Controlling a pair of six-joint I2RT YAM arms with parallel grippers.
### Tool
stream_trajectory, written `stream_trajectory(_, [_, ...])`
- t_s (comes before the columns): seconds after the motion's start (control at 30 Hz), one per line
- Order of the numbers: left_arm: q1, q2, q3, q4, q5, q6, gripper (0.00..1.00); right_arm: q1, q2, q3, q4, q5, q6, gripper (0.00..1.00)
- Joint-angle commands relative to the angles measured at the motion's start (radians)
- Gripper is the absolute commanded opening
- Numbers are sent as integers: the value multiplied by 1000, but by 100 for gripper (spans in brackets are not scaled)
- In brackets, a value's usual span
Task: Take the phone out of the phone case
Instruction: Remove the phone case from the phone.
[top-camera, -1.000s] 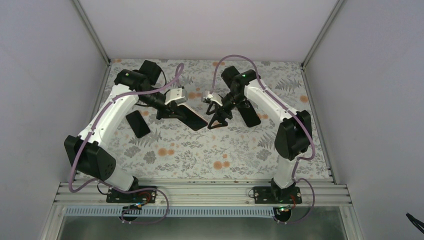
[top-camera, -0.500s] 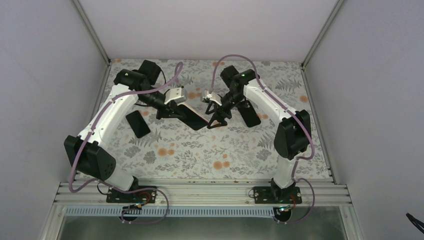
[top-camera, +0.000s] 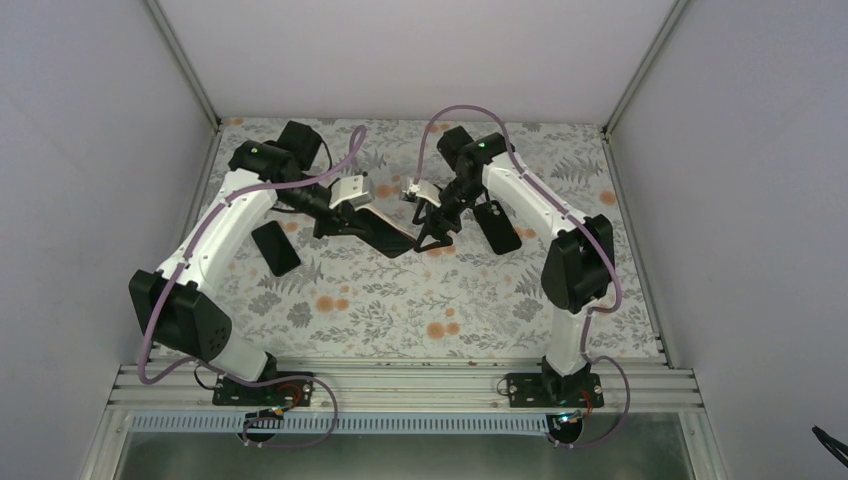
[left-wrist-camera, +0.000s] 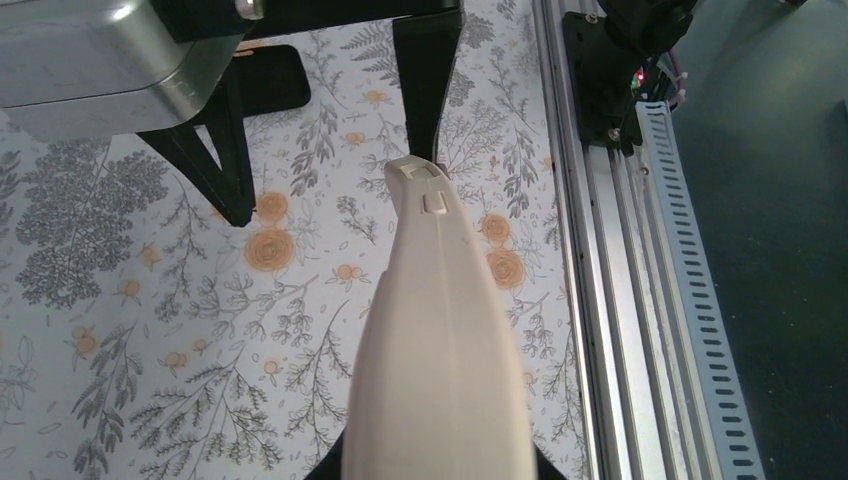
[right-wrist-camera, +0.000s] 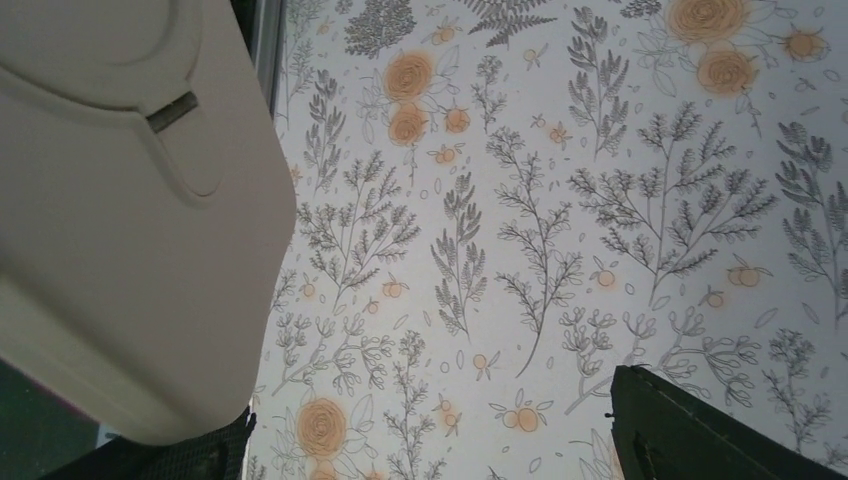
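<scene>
Compared with a moment ago, the right gripper (top-camera: 432, 232) sits closer to the left gripper (top-camera: 347, 222). Nothing else looks moved.

The left gripper is clenched tight on the phone case (left-wrist-camera: 440, 330), with the phone (top-camera: 388, 233) inside it. The cased phone sticks out from the left gripper toward the right gripper. It is held up in the air, dark face up and cream back down. The right gripper is spread wide and holds nothing. Its fingers (left-wrist-camera: 427, 90) stand at the end of the phone farthest from the left gripper. One is right by the tip and the other is off to one side. Whether that finger touches the tip or stops just short is hard to tell from these views.

The phone is probably hard, flat and a bit heavy. Its dark face looks smooth, so it may slip, and glass can crack if it drops. The case looks like a thin cream shell that hugs the edges, and it is likely a little bendy. A good place to take hold is the free end, away from the left gripper. There the right gripper could pinch the case lip at a corner and peel it back. It could also push on the back so the phone pops out. The left gripper's squeeze may pin phone and case together, so they may come apart only if it holds just one of them.
</scene>
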Motion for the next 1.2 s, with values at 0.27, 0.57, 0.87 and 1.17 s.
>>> stream_trajectory(0.27, [-82,-4,15,-27,244,23,2,-4,72,140,215,-5,177,89])
stream_trajectory(0.57, [-89,30,79,134,187,-130,2,36,-12,75,368,-154,224,95])
stream_trajectory(0.87, [-86,-50,10,595,-49,-424,2,128,21,206,261,-315,152,100])
stream_trajectory(1.17, [-60,-64,-44,813,-220,-493,2,199,-10,287,208,-412,155,100])
